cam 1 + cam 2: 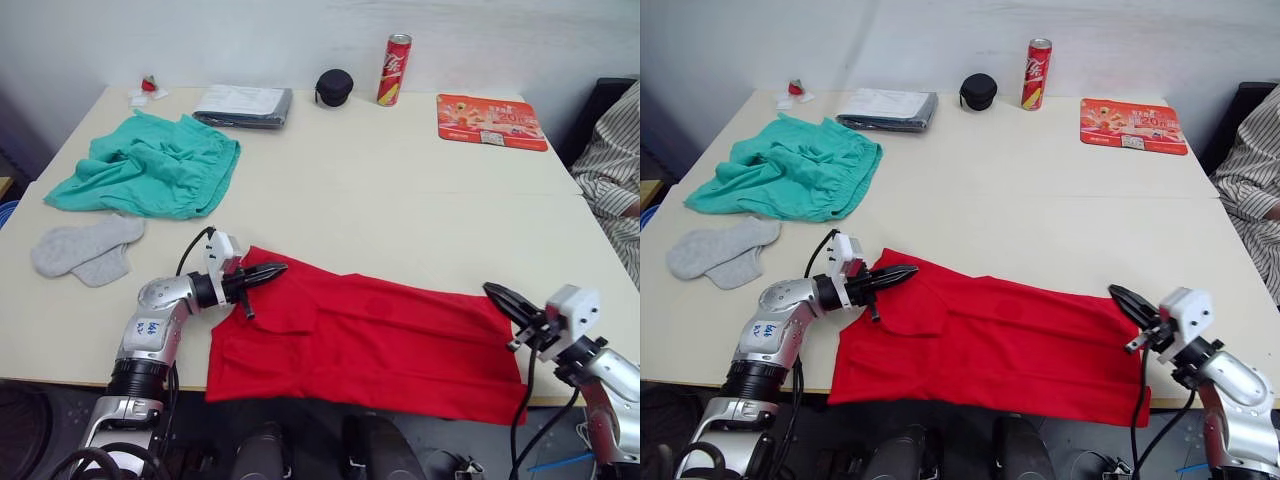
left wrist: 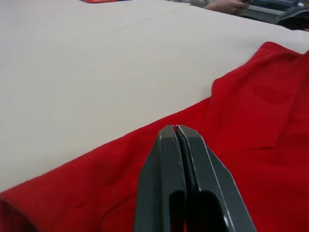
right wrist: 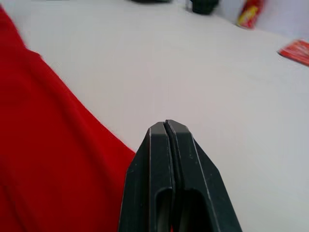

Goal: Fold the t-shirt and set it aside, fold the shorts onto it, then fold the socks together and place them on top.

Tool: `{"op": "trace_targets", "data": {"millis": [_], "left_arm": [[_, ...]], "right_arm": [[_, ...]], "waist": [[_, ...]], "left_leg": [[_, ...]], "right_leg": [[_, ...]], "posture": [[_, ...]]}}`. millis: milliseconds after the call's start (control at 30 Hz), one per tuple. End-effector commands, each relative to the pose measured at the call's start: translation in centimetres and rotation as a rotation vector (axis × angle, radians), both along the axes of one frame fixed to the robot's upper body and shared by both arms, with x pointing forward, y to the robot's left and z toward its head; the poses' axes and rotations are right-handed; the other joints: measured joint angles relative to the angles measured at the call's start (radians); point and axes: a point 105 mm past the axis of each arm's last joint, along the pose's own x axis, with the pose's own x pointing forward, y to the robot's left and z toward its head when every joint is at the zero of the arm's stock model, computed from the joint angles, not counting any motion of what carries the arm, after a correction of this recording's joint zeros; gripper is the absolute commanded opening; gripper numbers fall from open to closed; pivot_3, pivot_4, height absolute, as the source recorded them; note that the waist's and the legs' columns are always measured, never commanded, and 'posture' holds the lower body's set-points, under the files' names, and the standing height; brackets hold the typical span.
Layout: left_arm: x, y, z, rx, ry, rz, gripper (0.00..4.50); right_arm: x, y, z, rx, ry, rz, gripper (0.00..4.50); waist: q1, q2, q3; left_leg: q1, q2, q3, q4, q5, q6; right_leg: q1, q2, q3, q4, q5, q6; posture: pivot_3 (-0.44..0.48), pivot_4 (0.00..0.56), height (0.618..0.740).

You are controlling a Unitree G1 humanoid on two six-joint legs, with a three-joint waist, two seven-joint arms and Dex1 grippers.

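Observation:
The red t-shirt (image 1: 370, 340) lies flat along the table's near edge, its lower hem hanging slightly over. My left gripper (image 1: 275, 268) is shut, its tips just over the shirt's far left corner, with red fabric (image 2: 251, 125) under them and nothing seen between the fingers. My right gripper (image 1: 492, 291) is shut too, at the shirt's far right corner, its tips (image 3: 165, 123) over bare table beside the red edge (image 3: 43, 145). The teal-green shorts (image 1: 150, 165) lie crumpled at the far left. Two light-grey socks (image 1: 85, 250) lie overlapping in front of them.
Along the far edge sit a folded grey cloth (image 1: 243, 105), a black pouch (image 1: 334, 87), a red can (image 1: 395, 70) and a red printed mat (image 1: 490, 121). A small red-and-white item (image 1: 148, 88) is at the far left corner. A person in a striped sleeve (image 1: 615, 170) sits right.

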Motion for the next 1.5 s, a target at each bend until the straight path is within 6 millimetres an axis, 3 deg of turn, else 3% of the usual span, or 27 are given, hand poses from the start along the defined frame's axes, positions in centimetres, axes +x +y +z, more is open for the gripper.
{"op": "trace_targets", "data": {"millis": [33, 133, 300, 400, 533, 600, 667, 800, 1000, 1100, 1133, 1233, 1500], "left_arm": [[0.0, 0.7, -2.6, 0.100, 0.023, 0.036, 0.05], [-0.2, 1.2, -4.0, 0.116, 0.056, 0.061, 0.05], [-0.5, 1.9, -4.1, 0.100, 0.055, 0.063, 0.05], [-0.9, 1.8, -2.8, 0.044, 0.020, 0.022, 0.05], [-2.5, 1.8, 0.1, -0.004, -0.043, -0.108, 0.05], [-3.5, 1.8, 1.7, -0.018, -0.075, -0.167, 0.00], [-4.6, 1.6, 2.8, -0.017, -0.093, -0.223, 0.57], [-6.7, 0.9, 4.6, -0.029, -0.113, -0.307, 1.86], [-9.0, 0.4, 4.9, -0.014, -0.108, -0.371, 3.71], [-9.7, 0.2, 5.0, -0.018, -0.094, -0.397, 4.46], [-9.8, 0.2, 5.1, -0.019, -0.094, -0.398, 4.46], [-10.0, 0.2, 5.3, -0.021, -0.093, -0.391, 4.50], [-9.8, 0.2, 5.5, -0.017, -0.103, -0.358, 4.50]], "right_arm": [[0.3, 1.7, -2.5, -0.052, 0.067, 0.019, 0.00], [0.8, 0.8, -3.8, -0.058, 0.099, -0.033, 0.00], [-0.4, -3.5, -4.6, -0.082, 0.160, -0.126, 0.00], [-1.4, -5.4, -3.6, -0.064, 0.169, -0.128, 0.00], [-2.3, -7.2, -0.3, -0.005, 0.191, -0.086, 0.00], [-2.4, -8.4, 1.1, -0.049, 0.234, -0.058, 0.35], [-2.4, -9.4, 1.9, -0.087, 0.296, -0.034, 0.86], [-1.2, -10.4, 2.7, -0.191, 0.423, 0.020, 2.32], [2.5, -9.3, 2.4, -0.251, 0.508, 0.086, 4.29], [3.9, -8.3, 2.0, -0.221, 0.572, 0.113, 4.31], [4.2, -7.8, 1.9, -0.196, 0.603, 0.131, 4.31], [4.1, -6.9, 1.4, -0.198, 0.707, 0.181, 3.67], [3.3, -6.4, 0.7, -0.302, 0.819, 0.259, 0.88]], "waist": [[0.004, 0.000, 0.000], [0.005, 0.000, 0.000], [0.006, 0.000, -0.002], [0.007, 0.000, -0.002], [-0.004, 0.002, -0.001], [-0.012, 0.003, 0.000], [-0.019, 0.004, 0.000], [-0.021, 0.004, 0.001], [-0.020, 0.005, 0.001], [-0.020, 0.006, 0.002], [-0.019, 0.006, 0.002], [-0.016, 0.006, 0.002], [-0.019, 0.006, 0.002]], "left_leg": [[0.000, 0.000, 0.000, 0.000, 0.000, 0.000], [0.000, 0.000, 0.000, 0.000, 0.000, 0.000], [0.002, 0.000, 0.000, 0.000, -0.002, 0.003], [0.002, 0.000, 0.000, 0.000, -0.005, 0.007], [0.001, 0.000, 0.001, -0.001, -0.005, 0.006], [0.000, 0.000, 0.000, -0.001, -0.005, 0.006], [0.000, 0.000, 0.000, -0.001, -0.004, 0.007], [0.001, 0.000, 0.000, -0.003, -0.004, 0.007], [0.000, 0.000, 0.001, -0.004, 0.000, 0.000], [0.000, 0.000, 0.001, -0.004, 0.000, 0.000], [-0.001, 0.000, 0.001, -0.004, 0.000, 0.000], [-0.001, 0.000, 0.000, -0.004, 0.000, 0.000], [-0.002, 0.000, 0.000, -0.004, 0.000, 0.001]], "right_leg": [[0.000, 0.000, 0.000, 0.000, 0.000, 0.000], [0.000, 0.000, 0.000, 0.000, 0.000, 0.000], [0.002, -0.001, 0.000, -0.001, 0.000, 0.000], [0.002, -0.001, 0.000, -0.001, 0.000, 0.000], [0.000, -0.001, 0.001, -0.002, 0.000, -0.001], [0.000, -0.001, 0.000, -0.001, 0.000, -0.001], [0.000, -0.001, 0.000, -0.001, 0.000, -0.001], [0.000, 0.000, 0.000, -0.002, 0.000, -0.001], [-0.001, 0.000, 0.000, -0.004, 0.000, -0.001], [-0.001, 0.000, 0.000, -0.004, 0.000, -0.001], [-0.001, 0.000, 0.000, -0.004, 0.000, -0.001], [-0.001, 0.000, 0.000, -0.005, 0.000, -0.001], [-0.001, 0.000, -0.001, -0.007, 0.000, -0.001]], "posture": [[0.000, 0.150, 0.740], [0.000, 0.150, 0.740], [0.000, 0.150, 0.740], [0.000, 0.150, 0.740], [0.000, 0.150, 0.740], [0.000, 0.150, 0.740], [0.000, 0.150, 0.740], [0.000, 0.150, 0.740], [0.000, 0.150, 0.740], [0.000, 0.150, 0.740], [0.000, 0.150, 0.740], [0.000, 0.150, 0.740], [0.000, 0.150, 0.740]]}}
